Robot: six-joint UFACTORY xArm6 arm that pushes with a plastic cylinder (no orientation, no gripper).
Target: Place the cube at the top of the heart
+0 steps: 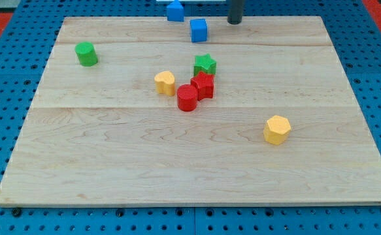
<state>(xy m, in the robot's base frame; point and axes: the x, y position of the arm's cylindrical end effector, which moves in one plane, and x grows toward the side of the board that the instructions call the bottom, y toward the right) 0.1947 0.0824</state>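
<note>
The blue cube (198, 30) sits near the view's top edge of the counter (112, 163), just left of my tip (234, 22), with the yellow heart (165, 83) well below it toward the middle. It looks like a small, light, stiff block that should slide easily, so I'd judge a push square against a flat face would keep it from spinning. There are no jaws here, only a rod.
</note>
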